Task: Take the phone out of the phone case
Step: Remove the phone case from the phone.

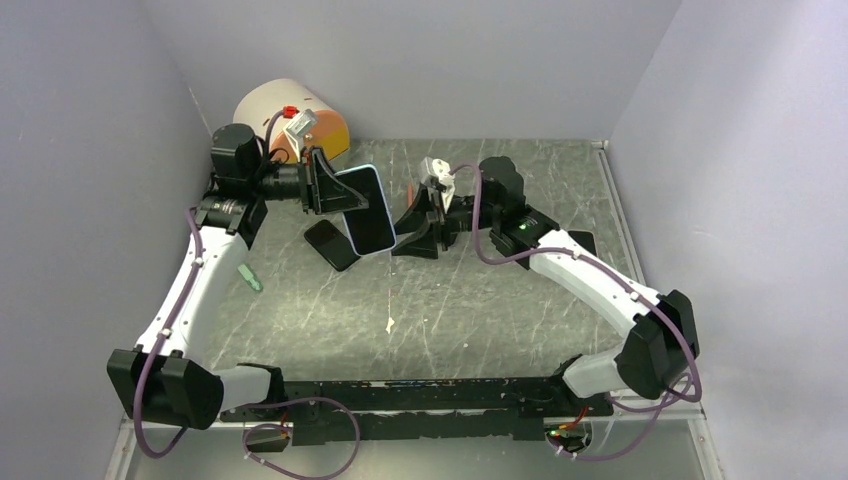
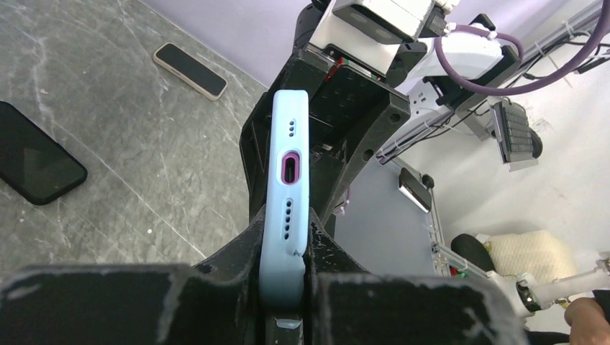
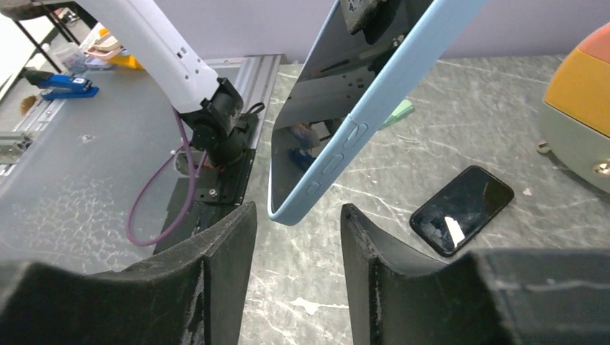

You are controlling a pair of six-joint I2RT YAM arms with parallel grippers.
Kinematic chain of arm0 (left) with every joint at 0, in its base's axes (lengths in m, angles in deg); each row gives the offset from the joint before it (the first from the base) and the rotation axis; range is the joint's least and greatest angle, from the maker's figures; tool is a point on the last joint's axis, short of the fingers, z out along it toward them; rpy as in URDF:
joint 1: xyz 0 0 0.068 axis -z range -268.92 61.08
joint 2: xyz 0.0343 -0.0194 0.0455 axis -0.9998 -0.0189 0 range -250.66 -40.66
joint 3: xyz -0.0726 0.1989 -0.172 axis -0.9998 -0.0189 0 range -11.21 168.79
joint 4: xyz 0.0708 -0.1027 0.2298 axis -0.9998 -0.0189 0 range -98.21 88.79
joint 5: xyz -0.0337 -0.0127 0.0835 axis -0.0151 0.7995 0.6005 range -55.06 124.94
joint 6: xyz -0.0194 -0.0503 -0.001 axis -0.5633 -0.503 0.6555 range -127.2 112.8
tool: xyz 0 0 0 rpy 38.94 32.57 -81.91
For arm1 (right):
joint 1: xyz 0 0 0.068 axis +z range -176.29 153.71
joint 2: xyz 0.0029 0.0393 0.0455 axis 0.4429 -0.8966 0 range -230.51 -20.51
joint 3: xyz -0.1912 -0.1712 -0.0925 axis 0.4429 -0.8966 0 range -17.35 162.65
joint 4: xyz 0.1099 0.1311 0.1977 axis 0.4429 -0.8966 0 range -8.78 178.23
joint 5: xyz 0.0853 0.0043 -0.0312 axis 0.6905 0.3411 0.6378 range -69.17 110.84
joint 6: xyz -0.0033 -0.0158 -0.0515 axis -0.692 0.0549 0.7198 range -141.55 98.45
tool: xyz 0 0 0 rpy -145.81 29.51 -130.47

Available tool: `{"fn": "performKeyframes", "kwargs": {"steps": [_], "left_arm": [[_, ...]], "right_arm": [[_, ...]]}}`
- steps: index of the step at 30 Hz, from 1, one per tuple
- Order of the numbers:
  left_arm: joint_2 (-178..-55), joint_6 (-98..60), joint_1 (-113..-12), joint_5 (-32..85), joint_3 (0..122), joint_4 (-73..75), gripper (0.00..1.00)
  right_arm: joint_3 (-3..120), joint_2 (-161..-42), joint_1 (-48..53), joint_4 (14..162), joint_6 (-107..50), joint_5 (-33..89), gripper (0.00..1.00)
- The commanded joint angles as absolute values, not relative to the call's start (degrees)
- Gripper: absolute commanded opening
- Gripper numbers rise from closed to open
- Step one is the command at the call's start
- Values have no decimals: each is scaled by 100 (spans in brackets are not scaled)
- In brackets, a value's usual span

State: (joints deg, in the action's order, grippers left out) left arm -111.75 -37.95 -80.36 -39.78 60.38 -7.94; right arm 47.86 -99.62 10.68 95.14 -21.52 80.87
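Phone spot: The phone [image 1: 368, 210] is inside its light blue phone case [image 2: 289, 215]. It is up in the air over the back left part of the counter [image 1: 480, 310].
Left claw: The left claw [image 1: 336, 192] is squeezed tight on the phone case, with one finger on each flat side.
Right claw: The right claw [image 3: 296, 213] has its fingers wide apart and nothing in them. The low corner of the case hangs just in front of the gap. I cannot tell if it touches.
Only the top view shows: Both arms at once, with the two claws facing each other. There is also a tiny white crumb [image 1: 390, 323] near the middle of the counter.
Only the left wrist view shows: The thin end of the case, with its pink-ringed plug hole [image 2: 289, 169] and little dots. A tan-edged phone [image 2: 190, 70] lies flat farther off.
Only the right wrist view shows: The side buttons [image 3: 332, 162] on the case, and the shiny screen facing up and to the left.
Which way it points: The plug end looks toward the far edge. The long side runs from the far edge toward the near edge and leans a bit right.
Close by: A black phone [image 1: 332, 243] lies flat on the counter just under the held one.
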Motion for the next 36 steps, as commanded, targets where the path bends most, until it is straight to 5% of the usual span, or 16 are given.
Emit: {"fn": "performKeyframes", "kwargs": {"steps": [1, 16, 36], "left_arm": [[-11072, -3395, -8021, -4274, 6442, -925, 3], [-10822, -3615, -7921, -4918, 6347, -1015, 2], [-10770, -1851, -7540, -5047, 7023, -3476, 3]], "right_arm": [[5222, -10035, 1120, 9305, -1904, 8390, 47], [5870, -10255, 1379, 7155, 872, 8330, 1], [6391, -10418, 2166, 6871, 2954, 6223, 0]]}}
